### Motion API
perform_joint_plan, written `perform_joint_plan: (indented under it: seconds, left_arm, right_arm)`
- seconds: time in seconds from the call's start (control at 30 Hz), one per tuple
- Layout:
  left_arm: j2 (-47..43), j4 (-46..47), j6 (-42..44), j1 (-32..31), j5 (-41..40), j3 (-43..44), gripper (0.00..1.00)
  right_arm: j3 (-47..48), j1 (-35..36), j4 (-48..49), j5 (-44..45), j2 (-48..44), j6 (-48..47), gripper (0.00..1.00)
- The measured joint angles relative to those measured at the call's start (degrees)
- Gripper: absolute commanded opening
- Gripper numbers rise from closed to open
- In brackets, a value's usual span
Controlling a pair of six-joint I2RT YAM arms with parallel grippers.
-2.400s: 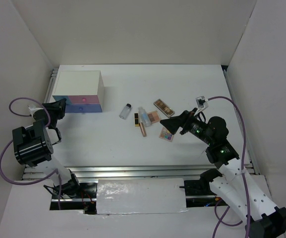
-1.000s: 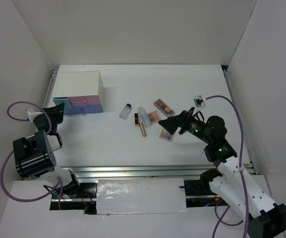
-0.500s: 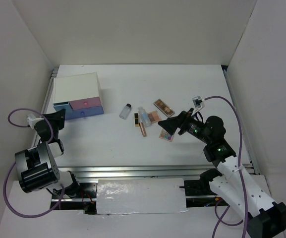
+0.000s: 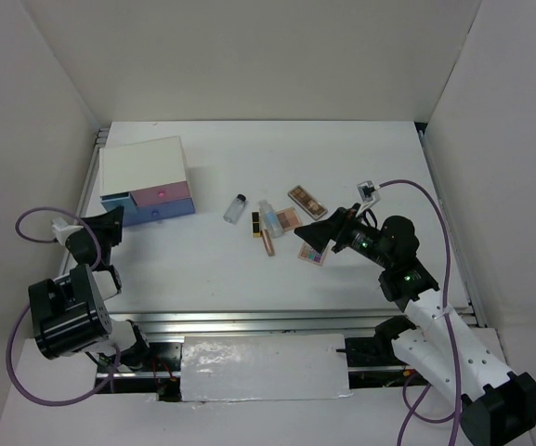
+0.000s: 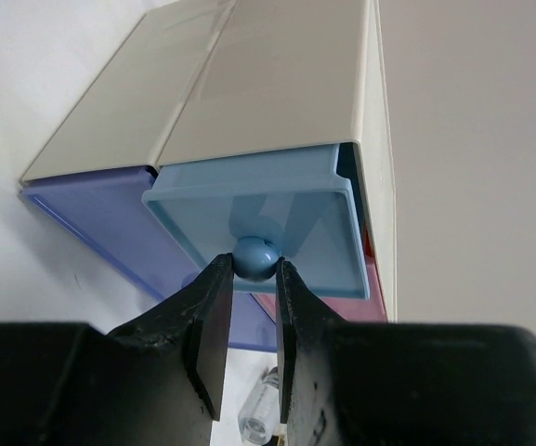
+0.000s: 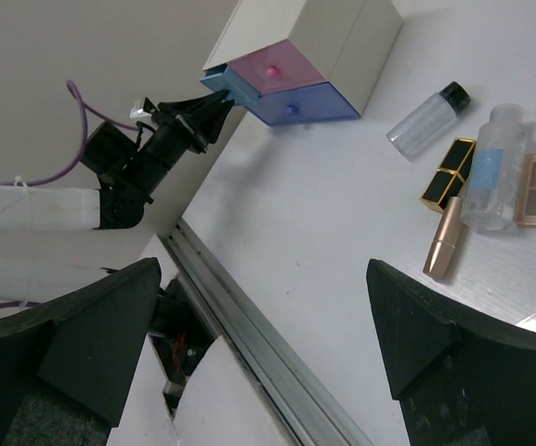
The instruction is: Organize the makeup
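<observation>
While the left tool [image 5: 249, 269] pinches the blue knob [image 5: 254, 257] on the pale-blue drawer [image 5: 258, 209] of the white box [image 4: 142, 160], the right tool [image 4: 310, 236] hangs spread wide over the multicoloured palette [image 4: 311, 254], right of that box.

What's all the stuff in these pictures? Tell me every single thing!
white drawer box: one, white with pink and blue drawers, far left of the table; its light-blue drawer sticks out a little
small clear bottle: one, dark cap, lying mid-table
clear tube: one, right of the bottle
short case: one, black and gold, beside the tube
slim stick: one, brown-gold, nearer than the tube
flat eyeshadow palettes: three, right of the tube: brown palette, pinkish-tan palette, multicoloured palette
table: one, white
left gripper: black, shut on the drawer's round knob
right gripper: black, open, by the multicoloured palette
</observation>
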Motion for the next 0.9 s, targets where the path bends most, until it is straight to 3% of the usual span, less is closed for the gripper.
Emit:
perform_joint_plan:
  seconds: [0.47, 0.9]
  left_arm:
    - [-10.49, -10.56, -0.09, 0.0, -1.05, -2.78, 0.04]
    - [-29.16, -25.44, -0.31, -0.68, -3.48, -8.02, 0.05]
  right_arm:
    - [0.0, 0.0, 1.01, -1.33, 0.0, 0.44, 1.0]
    - [0.0, 0.0, 1.07, -2.27, -0.09, 1.03, 1.0]
